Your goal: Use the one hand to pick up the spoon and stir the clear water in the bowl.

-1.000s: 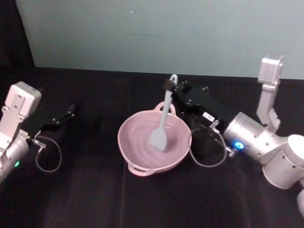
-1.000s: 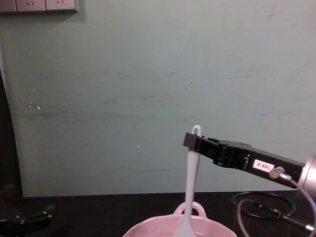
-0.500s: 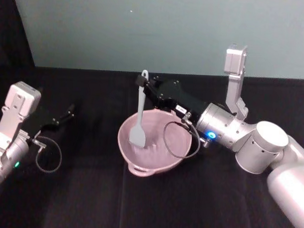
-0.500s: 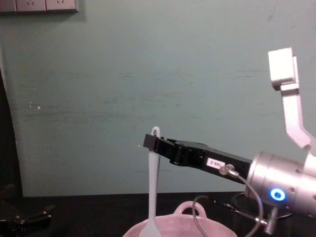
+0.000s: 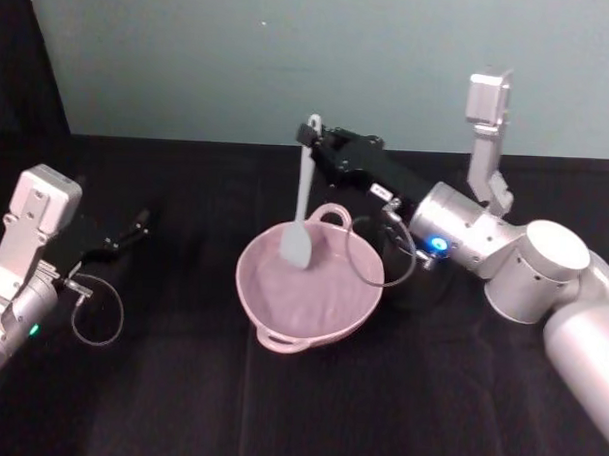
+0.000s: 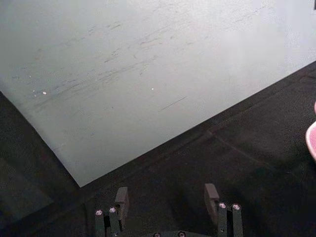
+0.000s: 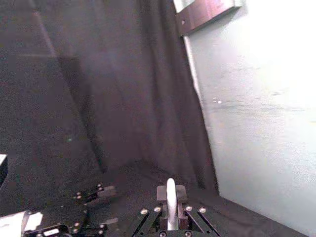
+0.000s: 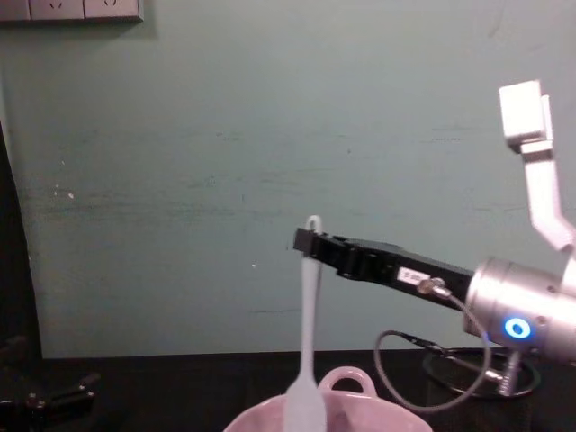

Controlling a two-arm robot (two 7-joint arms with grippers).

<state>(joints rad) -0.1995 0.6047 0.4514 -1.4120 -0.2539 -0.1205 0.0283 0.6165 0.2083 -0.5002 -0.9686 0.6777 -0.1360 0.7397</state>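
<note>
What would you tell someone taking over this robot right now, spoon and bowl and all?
Right tool: shut on the spoon near its handle's top, spoon hanging upright.
Left tool: open, parked off to the left.
Spoon head sits over the far part of the pink bowl, about rim height; whether it is dipped I cannot tell.
Done: pickup. Left: finishing the stirring already under way.
</note>
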